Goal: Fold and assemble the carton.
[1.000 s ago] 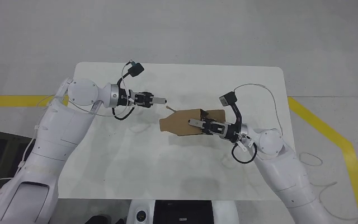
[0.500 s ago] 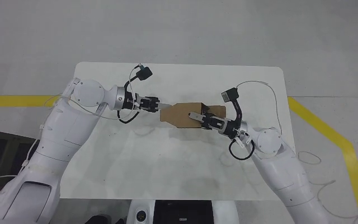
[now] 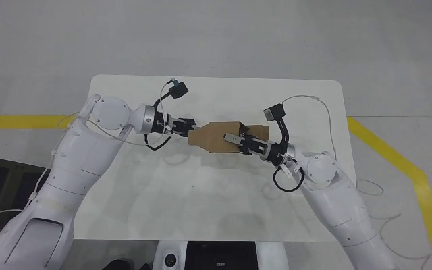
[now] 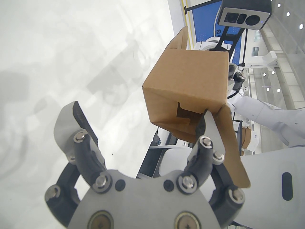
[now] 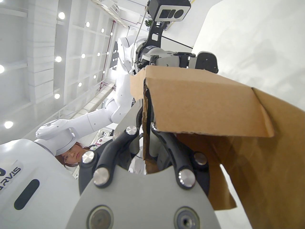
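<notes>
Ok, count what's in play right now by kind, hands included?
Brown cardboard carton: 1
Robot hands: 2 (left hand open at the carton's end, right hand shut on the carton)
White table: 1
Total: 4

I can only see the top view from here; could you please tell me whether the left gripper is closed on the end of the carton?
Observer: No, the left gripper is open. One finger touches the carton beside its end flap; the other finger stands clear.
Operator: Thank you. Is the right gripper holding the carton?
Observer: Yes, the right gripper is shut on one cardboard wall, with a finger on each side of it.
Operator: And is the end facing the left gripper closed?
Observer: Mostly. A panel with a notched cutout covers it, but the end flap juts out unfolded.
</notes>
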Tool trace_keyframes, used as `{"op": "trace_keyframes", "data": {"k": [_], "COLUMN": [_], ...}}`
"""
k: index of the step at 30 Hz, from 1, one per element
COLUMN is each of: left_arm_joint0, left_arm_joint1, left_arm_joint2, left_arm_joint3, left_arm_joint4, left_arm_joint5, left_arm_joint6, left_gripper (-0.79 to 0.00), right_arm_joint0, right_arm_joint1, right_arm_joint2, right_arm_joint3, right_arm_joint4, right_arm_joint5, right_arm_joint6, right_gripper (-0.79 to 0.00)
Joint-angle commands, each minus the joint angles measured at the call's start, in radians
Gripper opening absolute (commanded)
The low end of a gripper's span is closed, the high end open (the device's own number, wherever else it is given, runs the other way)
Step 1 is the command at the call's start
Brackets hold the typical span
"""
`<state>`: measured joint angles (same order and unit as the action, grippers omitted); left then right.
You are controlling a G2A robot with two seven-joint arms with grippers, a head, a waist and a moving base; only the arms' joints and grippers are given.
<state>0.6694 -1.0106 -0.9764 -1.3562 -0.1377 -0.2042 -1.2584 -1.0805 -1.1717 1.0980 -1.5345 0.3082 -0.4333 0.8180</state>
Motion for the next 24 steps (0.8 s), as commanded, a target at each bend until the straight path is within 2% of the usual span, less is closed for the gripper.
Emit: {"op": "trace_keyframes", "data": {"k": [1, 9, 16, 24], "left_arm_joint0": [-0.001, 0.0, -0.001, 0.011], "left_arm_joint1": [0.0, -0.002, 0.01, 0.021], "left_arm_joint2": [0.0, 0.003, -0.036, -0.074], "left_arm_joint3": [0.001, 0.015, 0.049, 0.011], "left_arm_joint4": [0.0, -0.016, -0.009, -0.027], "left_arm_joint5": [-0.001, 0.001, -0.002, -0.001], "left_arm_joint6": [0.0, -0.002, -0.011, -0.016], "left_gripper": [0.0, 0.0, 0.0, 0.0], "right_arm_joint0": [0.001, 0.004, -0.015, -0.018], "right_arm_joint1": [-0.001, -0.002, 0.007, 0.01], "right_arm_joint2": [-0.002, 0.002, 0.054, 0.068], "right_arm_joint3": [-0.002, 0.01, 0.024, 0.021], "right_arm_joint4": [-0.001, -0.006, -0.041, -0.121], "right_arm_joint5": [-0.001, -0.006, 0.0, 0.04], "right_arm_joint6": [0.0, -0.013, -0.051, -0.094], "right_gripper": [-0.785, -0.785, -0.785, -0.785]}}
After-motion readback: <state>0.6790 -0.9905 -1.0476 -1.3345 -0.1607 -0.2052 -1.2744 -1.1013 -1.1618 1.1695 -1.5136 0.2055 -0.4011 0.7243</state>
